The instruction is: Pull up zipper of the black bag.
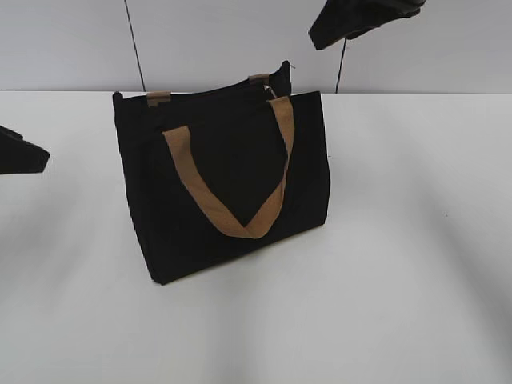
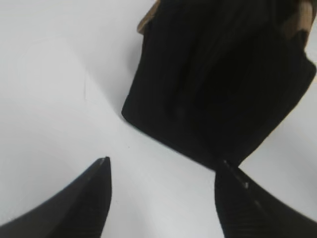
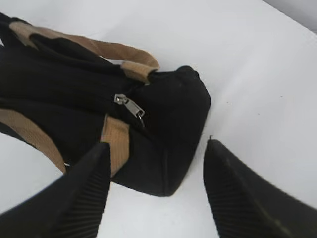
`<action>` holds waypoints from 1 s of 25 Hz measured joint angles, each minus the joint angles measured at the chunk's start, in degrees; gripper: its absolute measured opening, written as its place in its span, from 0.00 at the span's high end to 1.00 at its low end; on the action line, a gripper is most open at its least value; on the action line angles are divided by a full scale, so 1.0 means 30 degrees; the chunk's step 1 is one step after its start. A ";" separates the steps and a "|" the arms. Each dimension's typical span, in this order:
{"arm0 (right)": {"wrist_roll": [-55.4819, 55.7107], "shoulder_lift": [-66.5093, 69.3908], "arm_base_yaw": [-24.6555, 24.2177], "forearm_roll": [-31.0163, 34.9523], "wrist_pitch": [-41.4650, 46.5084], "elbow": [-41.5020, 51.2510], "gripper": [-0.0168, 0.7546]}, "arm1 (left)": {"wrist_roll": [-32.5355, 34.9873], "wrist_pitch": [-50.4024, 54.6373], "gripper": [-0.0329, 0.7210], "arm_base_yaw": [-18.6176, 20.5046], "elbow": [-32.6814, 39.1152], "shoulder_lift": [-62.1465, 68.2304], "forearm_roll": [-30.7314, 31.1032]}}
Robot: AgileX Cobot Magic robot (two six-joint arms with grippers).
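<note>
The black bag point(image 1: 232, 176) stands upright on the white table, with a tan strap handle point(image 1: 232, 200) hanging down its front. The zipper's silvery pull point(image 1: 270, 90) sits at the right end of the top edge; in the right wrist view the pull point(image 3: 130, 106) lies on the zipper line near the bag's end. My right gripper point(image 3: 156, 158) is open above the bag's right end point(image 3: 173, 129), apart from it. My left gripper point(image 2: 163, 171) is open and empty, well above the table beside the bag's left end point(image 2: 218, 94). It shows at the exterior view's left edge point(image 1: 24, 152).
The white table point(image 1: 400, 280) runs to a grey back wall with dark vertical seams point(image 1: 136, 48). The right arm point(image 1: 360, 20) hangs at the top of the exterior view, behind and above the bag.
</note>
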 joint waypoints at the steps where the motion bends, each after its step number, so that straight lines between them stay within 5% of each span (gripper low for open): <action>1: -0.0015 -0.0172 0.0000 -0.0478 0.0239 0.0000 0.39 | -0.0598 0.0000 0.31 0.0000 -0.0153 -0.0331 0.0139; 4: 0.0044 -0.0562 0.0000 -0.2237 0.1102 0.0000 0.39 | -0.3736 0.0043 0.30 0.0021 -0.0950 -0.1056 0.2010; 13: 0.3958 -0.2342 -0.0425 -0.8101 0.3516 0.0000 0.39 | -1.8626 0.1967 0.30 0.0021 -0.5231 -0.1193 1.3560; 18: 0.5006 -0.3177 -0.2672 -0.8517 0.4941 0.0000 0.39 | -2.1366 0.4170 0.32 0.0021 -0.7552 -0.1193 1.5684; 25: 0.5571 -0.5016 -0.5672 -0.8568 0.5200 0.0160 0.39 | -2.1738 0.6095 0.32 0.0021 -0.8227 -0.1417 1.6670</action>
